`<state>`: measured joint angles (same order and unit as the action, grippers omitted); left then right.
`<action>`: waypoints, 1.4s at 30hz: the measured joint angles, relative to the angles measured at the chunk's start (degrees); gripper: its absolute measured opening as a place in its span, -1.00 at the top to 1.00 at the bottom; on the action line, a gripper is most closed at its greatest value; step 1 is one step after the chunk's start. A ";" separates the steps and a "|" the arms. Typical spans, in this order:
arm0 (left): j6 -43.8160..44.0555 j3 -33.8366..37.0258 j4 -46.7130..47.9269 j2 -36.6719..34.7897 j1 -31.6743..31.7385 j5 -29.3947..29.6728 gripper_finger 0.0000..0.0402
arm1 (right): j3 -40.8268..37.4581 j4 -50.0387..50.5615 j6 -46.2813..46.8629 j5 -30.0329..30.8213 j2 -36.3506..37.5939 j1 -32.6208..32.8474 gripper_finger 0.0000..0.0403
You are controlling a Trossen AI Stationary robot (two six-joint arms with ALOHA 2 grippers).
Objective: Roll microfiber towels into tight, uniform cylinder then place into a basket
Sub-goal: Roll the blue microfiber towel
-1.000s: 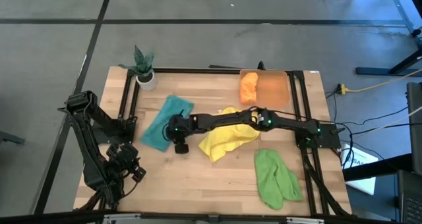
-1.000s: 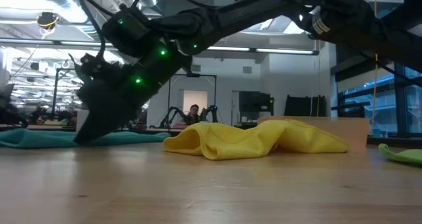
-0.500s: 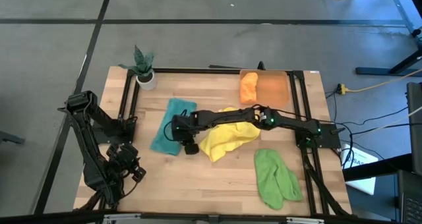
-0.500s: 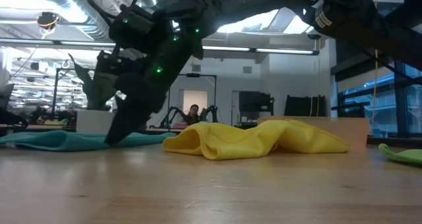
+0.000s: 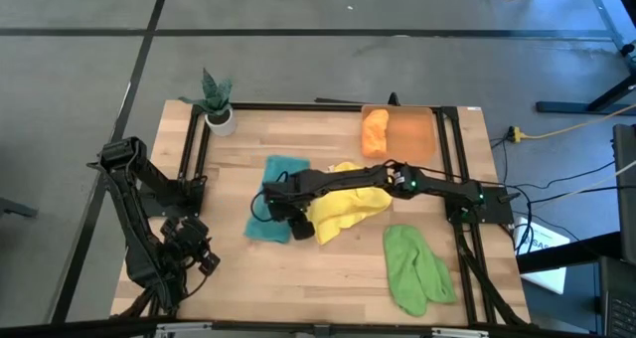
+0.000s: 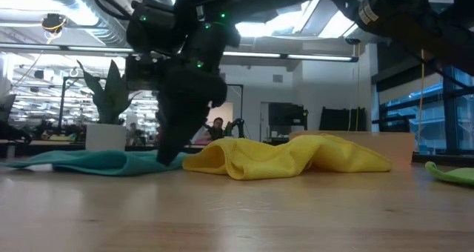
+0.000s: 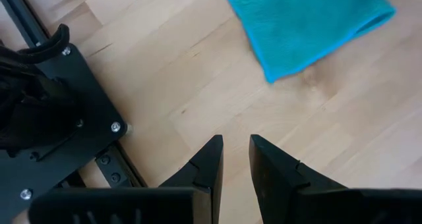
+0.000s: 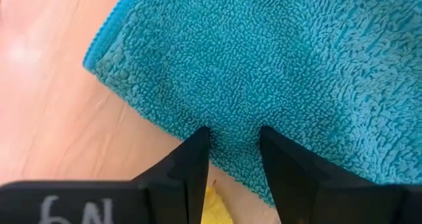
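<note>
The right gripper (image 5: pixel 295 222) is down on the teal towel (image 5: pixel 277 197), its jaws part open on the fabric beside the yellow towel (image 5: pixel 343 209). "6N" is showing on it in the wrist view. The orange towel (image 5: pixel 375 132) is lying in the basket (image 5: pixel 412 134). The left gripper (image 7: pixel 235 159) is waiting by the frame, jaws slightly parted

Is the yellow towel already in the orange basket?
No: in the high view the yellow towel lies crumpled on the table, while the basket holds only an orange towel.
</note>
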<state>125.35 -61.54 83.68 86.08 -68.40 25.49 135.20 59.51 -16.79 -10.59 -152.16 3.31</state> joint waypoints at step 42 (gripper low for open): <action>-53.92 22.46 -49.61 0.04 22.42 14.30 0.68 | -1.93 0.37 4.98 18.09 9.53 9.59 0.31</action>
<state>71.43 -39.08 34.07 86.13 -45.98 39.79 133.27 59.88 -11.81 7.51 -142.63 12.91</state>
